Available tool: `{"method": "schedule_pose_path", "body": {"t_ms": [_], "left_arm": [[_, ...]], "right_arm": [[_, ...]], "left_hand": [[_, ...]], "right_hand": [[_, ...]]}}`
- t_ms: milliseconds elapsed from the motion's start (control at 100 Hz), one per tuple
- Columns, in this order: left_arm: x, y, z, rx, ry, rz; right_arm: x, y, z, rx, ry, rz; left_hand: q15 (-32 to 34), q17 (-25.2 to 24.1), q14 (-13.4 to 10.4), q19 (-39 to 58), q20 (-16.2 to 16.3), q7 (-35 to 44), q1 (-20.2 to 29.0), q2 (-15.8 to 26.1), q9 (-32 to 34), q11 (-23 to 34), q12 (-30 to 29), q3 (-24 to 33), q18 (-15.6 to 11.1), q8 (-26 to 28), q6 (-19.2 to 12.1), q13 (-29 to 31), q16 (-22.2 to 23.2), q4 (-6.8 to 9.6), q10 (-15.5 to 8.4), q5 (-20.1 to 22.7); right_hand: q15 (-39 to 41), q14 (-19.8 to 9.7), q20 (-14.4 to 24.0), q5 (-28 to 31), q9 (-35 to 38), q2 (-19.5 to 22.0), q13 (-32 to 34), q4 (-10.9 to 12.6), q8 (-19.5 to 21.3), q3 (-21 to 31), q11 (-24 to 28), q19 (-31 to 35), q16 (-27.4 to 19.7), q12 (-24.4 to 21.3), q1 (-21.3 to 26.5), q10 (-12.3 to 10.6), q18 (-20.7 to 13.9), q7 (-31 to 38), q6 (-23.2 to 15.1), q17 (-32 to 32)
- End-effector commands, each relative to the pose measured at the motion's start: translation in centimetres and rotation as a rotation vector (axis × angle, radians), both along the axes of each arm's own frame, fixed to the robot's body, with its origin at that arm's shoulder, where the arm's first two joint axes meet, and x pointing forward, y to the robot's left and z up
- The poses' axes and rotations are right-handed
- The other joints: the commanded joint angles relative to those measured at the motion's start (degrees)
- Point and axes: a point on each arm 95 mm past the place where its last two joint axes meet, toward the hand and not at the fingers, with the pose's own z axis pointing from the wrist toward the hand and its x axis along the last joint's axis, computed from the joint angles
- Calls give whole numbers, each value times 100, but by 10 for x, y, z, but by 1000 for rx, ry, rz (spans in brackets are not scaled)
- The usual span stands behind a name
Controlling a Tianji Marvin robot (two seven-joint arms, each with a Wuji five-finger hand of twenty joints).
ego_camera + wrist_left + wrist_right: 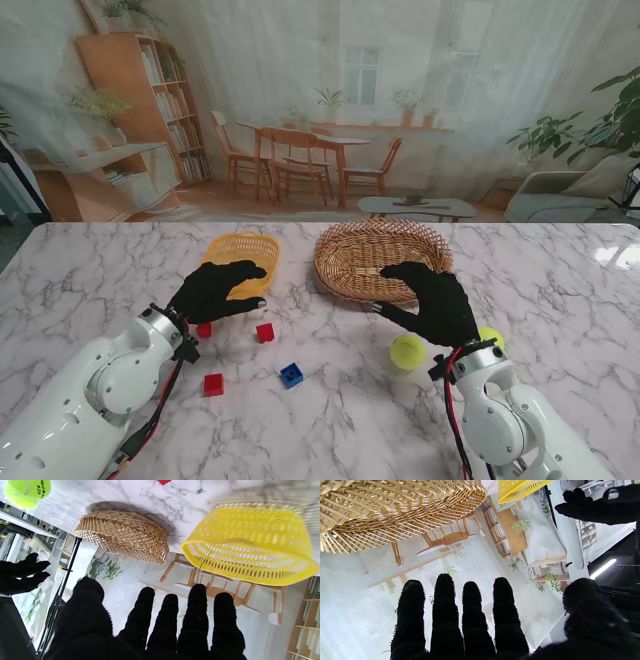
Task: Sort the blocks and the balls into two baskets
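Note:
My left hand [218, 291] in its black glove hovers open just in front of the yellow plastic basket [243, 259], fingers spread and holding nothing. A red block [204, 330] lies right beside its wrist. Another red block lies a little to the right of that one, and a third red block and a blue block [291, 375] lie nearer to me. My right hand [432, 299] is open over the near rim of the wicker basket [378, 258]. Two yellow-green tennis balls [408, 350] [491, 337] sit either side of its wrist. In the left wrist view the yellow basket [250, 547] and the wicker basket [125, 536] both look empty.
The marble table [560, 290] runs to a printed room backdrop behind the baskets. A tennis ball [27, 492] shows at the corner of the left wrist view. The right wrist view shows the wicker basket [395, 512] close to my fingers [445, 610].

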Motion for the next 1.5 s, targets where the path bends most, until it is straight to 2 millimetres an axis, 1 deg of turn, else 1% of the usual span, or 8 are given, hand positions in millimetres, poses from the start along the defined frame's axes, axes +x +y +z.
{"method": "schedule_pose_path", "body": {"t_ms": [0, 50, 270, 410, 740, 980, 1200, 1490], "left_arm": [[-3, 3, -1, 24, 25, -3], [-5, 4, 1, 45, 33, -1], [-8, 12, 0, 146, 33, -24], [-12, 25, -11, 227, 43, -35], [-16, 50, -37, 289, 101, 33], [-9, 51, -50, 306, 151, 56], [-7, 49, -50, 323, 168, 70], [0, 51, -57, 349, 179, 95]], "right_arm": [[-1, -1, -2, 1, 3, -6], [-1, -1, -2, 2, 4, -8], [-2, -3, -1, 7, -6, -11], [-3, -5, -1, 14, -10, -15], [1, -3, -3, 1, 3, -6], [1, -2, -4, -2, 7, -2], [2, -1, -4, -2, 10, 3], [2, 0, -5, -2, 19, 7]], "left_hand": [[-199, -47, 48, -178, -34, -193, -148, -151, -208, -179, -153, -152, -65, -122, 102, -121, -122, -70, 81, -202], [-201, -44, 58, -202, -45, -249, -174, -193, -215, -187, -167, -158, -95, -155, 145, -132, -137, -74, 86, -286], [-107, 63, 27, -154, -8, -233, -97, -300, 10, -92, -118, -117, -154, -190, 196, -41, -116, -66, 40, -207], [-83, 77, -3, -142, -5, -226, -71, -325, 6, -74, -89, -114, -163, -198, 166, -24, -109, -64, 20, -235], [-28, 87, -2, -77, 13, -145, 55, -298, -10, -3, -17, -94, -220, -181, 149, -39, -74, -55, 3, -126], [7, 116, -17, 85, 84, -161, 61, -200, -100, 2, 9, -105, -245, -189, 152, -51, -37, -54, 2, -196], [41, 130, -21, 154, 110, -197, 114, -256, -206, -1, 12, -105, -277, -206, 194, -47, -7, -43, 13, -295], [113, 167, -106, 218, 119, -292, 424, -718, -247, 71, 34, -21, -287, -276, 238, 17, 41, 45, -10, -471]], "right_hand": [[-262, 34, 70, 73, 47, 140, 134, 142, 34, -42, -68, -35, 82, 33, 93, 31, 111, -9, -149, -66], [-264, 32, 70, 71, 48, 142, 131, 141, 34, -42, -69, -37, 82, 34, 89, 32, 115, -10, -142, -67], [-261, 25, 73, 68, 53, 139, 133, 140, 35, -37, -62, -37, 85, 39, 86, 25, 109, -10, -145, -67], [-262, 37, 73, 75, 57, 140, 131, 140, 35, -35, -62, -41, 84, 39, 87, 31, 111, -9, -139, -72], [-263, 42, 76, 69, 52, 149, 132, 140, 34, -34, -68, -40, 85, 39, 79, 33, 112, -13, -138, -70], [-262, 38, 77, 71, 52, 153, 133, 140, 35, -33, -67, -39, 85, 40, 83, 35, 108, -12, -142, -68], [-261, 45, 79, 71, 48, 155, 136, 141, 35, -32, -70, -37, 86, 39, 80, 35, 106, -12, -137, -64], [-265, 41, 78, 71, 52, 160, 127, 140, 35, -34, -71, -40, 85, 39, 75, 36, 108, -15, -145, -68]]}}
